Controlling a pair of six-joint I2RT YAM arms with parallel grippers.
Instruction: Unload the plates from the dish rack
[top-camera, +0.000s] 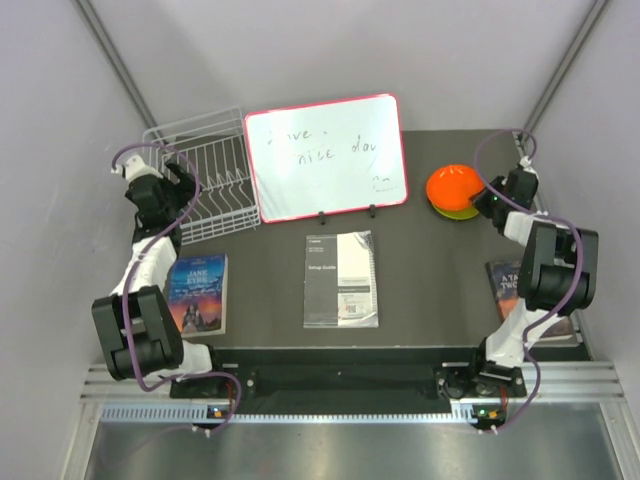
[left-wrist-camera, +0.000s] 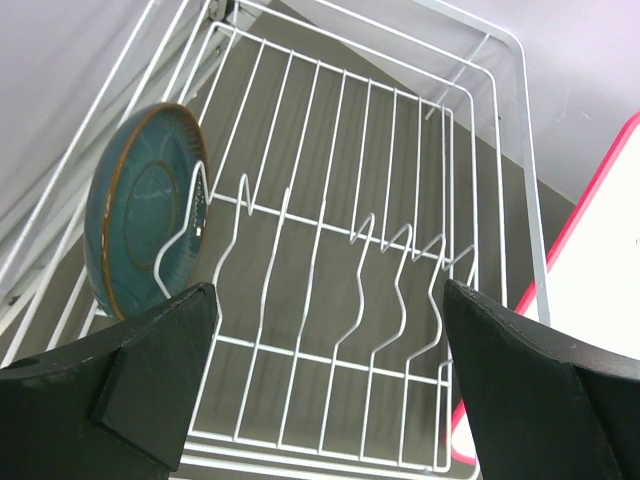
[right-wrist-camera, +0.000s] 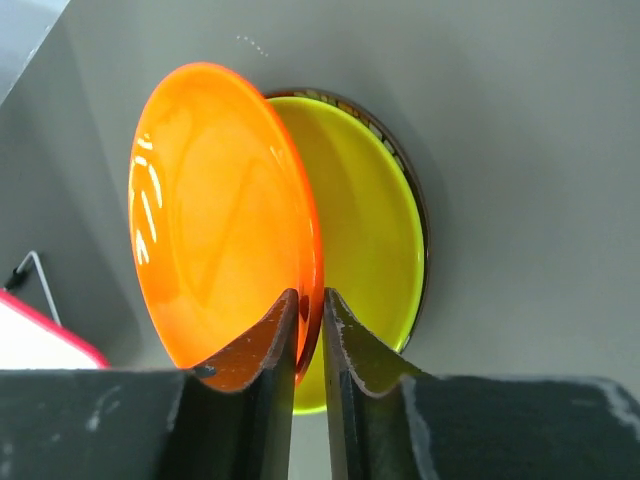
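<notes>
While right claw (right-wrist-camera: 310, 300) pinches orange plate (right-wrist-camera: 215, 210) by its rim over lime green plate (right-wrist-camera: 370, 220) on counter (top-camera: 430, 270), left claw (left-wrist-camera: 325, 300) gapes wide at dish rack (top-camera: 205, 165); dark teal plate (left-wrist-camera: 140, 210) stands slotted inside.

Left jaws hide part of the teal plate (left-wrist-camera: 140, 220); right arm (top-camera: 548, 262) half-covers a book (top-camera: 501, 277)

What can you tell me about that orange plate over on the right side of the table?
The orange plate is round, glossy and plastic-looking, one plain colour with light glinting on its face. It sits at the far right of the table, stacked over a lime green plate, and seems tilted up from it at the gripped edge. The fingers of the right gripper pinch that rim, one on each side. Nothing else visibly touches it.
</notes>
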